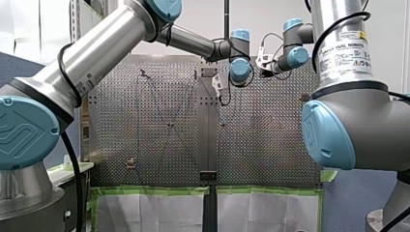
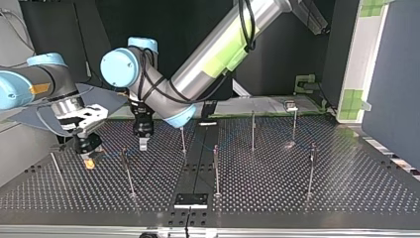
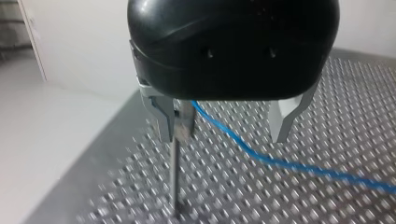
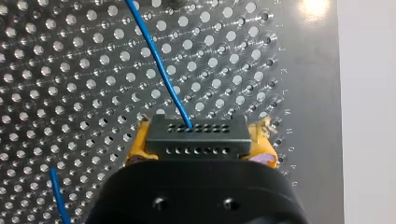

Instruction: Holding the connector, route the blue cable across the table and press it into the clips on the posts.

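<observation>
In the right wrist view my right gripper (image 4: 196, 151) is shut on the black connector (image 4: 195, 135), held between its yellow pads (image 4: 137, 149). The blue cable (image 4: 156, 60) leaves the connector and runs away over the perforated table. In the left wrist view my left gripper (image 3: 224, 133) stands open, its metal fingers (image 3: 284, 122) wide apart. A thin post (image 3: 175, 179) with a clip (image 3: 185, 123) sits just inside one finger, and the blue cable (image 3: 280, 163) runs from the clip out past the other. In the top view my right gripper (image 2: 88, 157) is low at the left and my left gripper (image 2: 143, 144) hangs beside it.
Several thin posts stand on the table, among them one (image 2: 128, 173) near both grippers, one (image 2: 216, 171) at the middle and one (image 2: 312, 171) at the top view's right. A black plate (image 2: 190, 200) lies at the near edge. Green-taped sheets (image 1: 150, 208) border the table.
</observation>
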Robot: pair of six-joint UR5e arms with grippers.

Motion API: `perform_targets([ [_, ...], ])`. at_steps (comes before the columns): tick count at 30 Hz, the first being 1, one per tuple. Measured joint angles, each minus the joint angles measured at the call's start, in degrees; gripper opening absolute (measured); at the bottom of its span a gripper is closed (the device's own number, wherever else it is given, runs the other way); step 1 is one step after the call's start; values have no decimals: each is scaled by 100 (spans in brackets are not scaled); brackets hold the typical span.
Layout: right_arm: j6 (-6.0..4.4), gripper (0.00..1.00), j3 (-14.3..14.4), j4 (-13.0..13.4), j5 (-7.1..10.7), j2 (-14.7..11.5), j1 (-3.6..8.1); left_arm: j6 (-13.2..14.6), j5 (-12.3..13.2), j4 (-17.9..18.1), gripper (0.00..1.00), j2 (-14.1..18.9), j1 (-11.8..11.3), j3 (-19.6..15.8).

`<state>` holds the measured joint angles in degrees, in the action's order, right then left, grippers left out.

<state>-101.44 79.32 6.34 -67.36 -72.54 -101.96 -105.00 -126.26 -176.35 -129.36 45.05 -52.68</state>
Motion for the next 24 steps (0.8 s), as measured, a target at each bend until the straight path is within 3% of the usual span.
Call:
perform_targets([
  [4, 0, 0, 0, 0, 0, 0, 0, 24, 192, 213, 100, 221, 39, -220],
  [10, 0, 0, 0, 0, 0, 0, 0, 22, 237, 492, 100, 522, 54, -521],
  [24, 0, 0, 0, 0, 0, 0, 0, 111, -289, 1177, 100, 1233, -102, -1232],
])
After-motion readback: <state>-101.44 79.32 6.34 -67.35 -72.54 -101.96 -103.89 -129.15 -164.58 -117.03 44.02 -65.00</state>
